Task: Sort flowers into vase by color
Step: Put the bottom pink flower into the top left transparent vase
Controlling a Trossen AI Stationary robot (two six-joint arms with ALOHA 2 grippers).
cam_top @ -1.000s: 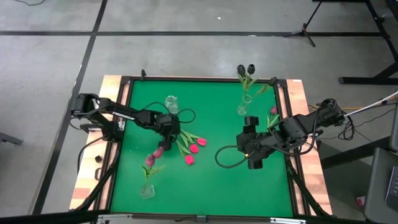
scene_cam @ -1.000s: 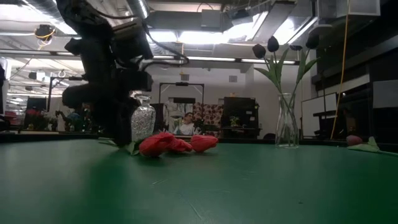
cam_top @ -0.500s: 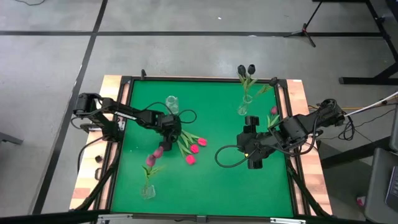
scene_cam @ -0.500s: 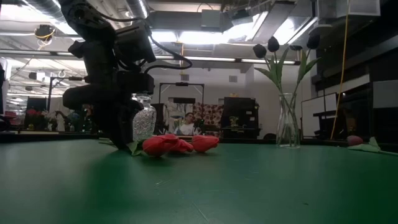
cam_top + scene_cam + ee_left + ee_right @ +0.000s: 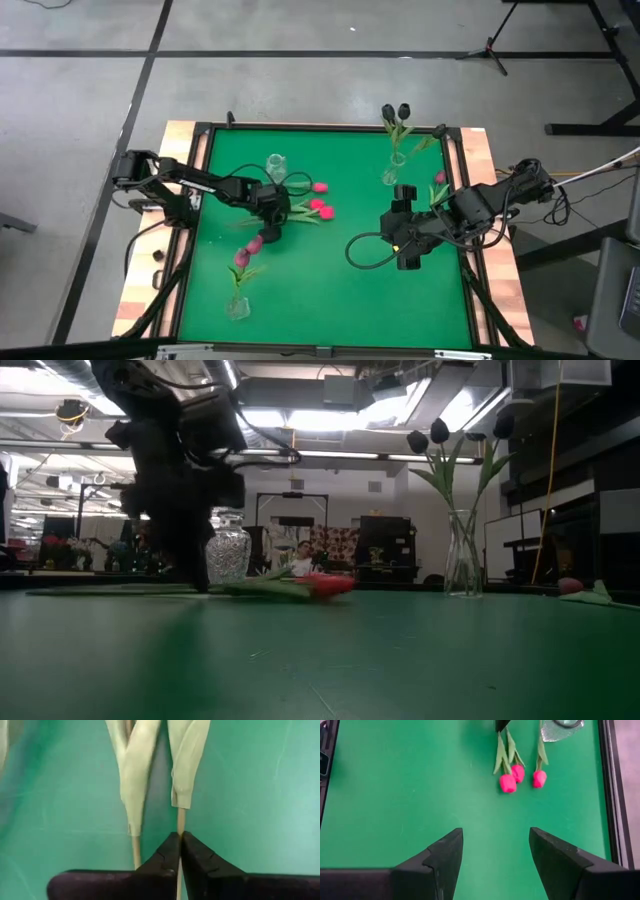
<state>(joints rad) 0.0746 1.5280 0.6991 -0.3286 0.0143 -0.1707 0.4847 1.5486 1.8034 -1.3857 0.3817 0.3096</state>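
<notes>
Three bright pink tulips [image 5: 318,203] lie on the green mat, heads toward the table's right; they also show in the right wrist view [image 5: 516,776]. My left gripper [image 5: 270,212] stands at their stem ends and is shut on one stem [image 5: 180,837]. A second stem [image 5: 135,847] runs beside one finger. Two maroon tulips [image 5: 247,251] stand in a small glass vase [image 5: 237,306] near the front left. Black tulips [image 5: 396,110] stand in the far glass vase [image 5: 392,172]. My right gripper [image 5: 397,232] hovers open at centre right. My left gripper pinches one pink tulip's bare stem [image 5: 179,824] just below its leaves, between the tips of its shut fingers [image 5: 167,852]. The fingers lie across the stem. Whether the neighbouring stem touches the finger, I cannot tell. In the low view the tulips [image 5: 300,586] lie low at the mat.
An empty glass vase [image 5: 277,166] stands just beyond the left gripper, and a cut-glass vase [image 5: 229,555] shows in the low view. One more pink flower [image 5: 440,180] lies by the table's right border. Open green mat spreads across the near half. A person sits far behind the table.
The pink bunch has swung about the left gripper: its heads moved from the near-right of the gripper toward the far edge and now point to the table's right. The stems lie flatter in the low view. The left gripper has stayed almost where it was.
</notes>
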